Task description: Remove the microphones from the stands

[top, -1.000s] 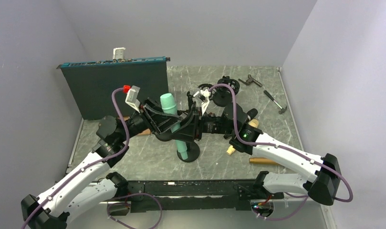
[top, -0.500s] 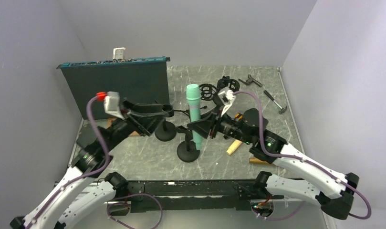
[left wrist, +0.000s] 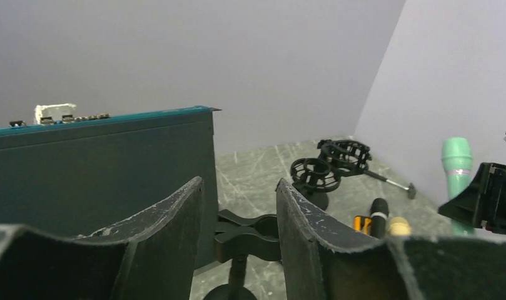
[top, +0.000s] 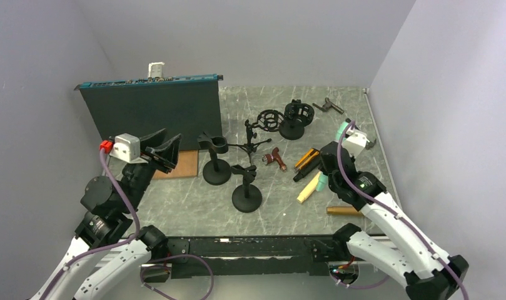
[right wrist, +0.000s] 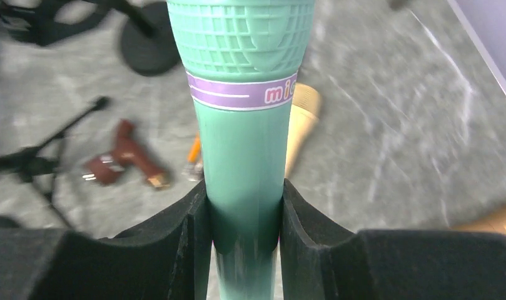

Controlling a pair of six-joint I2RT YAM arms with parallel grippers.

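Observation:
The teal microphone (right wrist: 241, 144) with a purple band is held in my right gripper (right wrist: 242, 206), which is shut on its handle. In the top view the right gripper (top: 330, 165) is at the right of the table, and the microphone's tail (top: 323, 182) pokes out below it, well apart from the stands. The near black stand (top: 246, 195) has an empty clip on top, and a second black stand (top: 216, 172) is beside it. My left gripper (top: 167, 151) is open and empty, raised left of the stands. Its wrist view shows a stand clip (left wrist: 256, 230) beyond its fingers and the microphone (left wrist: 458, 167) far right.
A dark upright panel (top: 150, 112) stands at the back left, with a brown board (top: 182, 164) at its foot. Black shock mounts (top: 283, 119), a brown piece (top: 275, 157), an orange-black tool (top: 306, 157), a beige handle (top: 308, 187) and a wooden dowel (top: 344, 211) lie around.
My right gripper has carried the microphone from the near stand to the right side of the table. My left arm has pulled back to the left, away from the stand.

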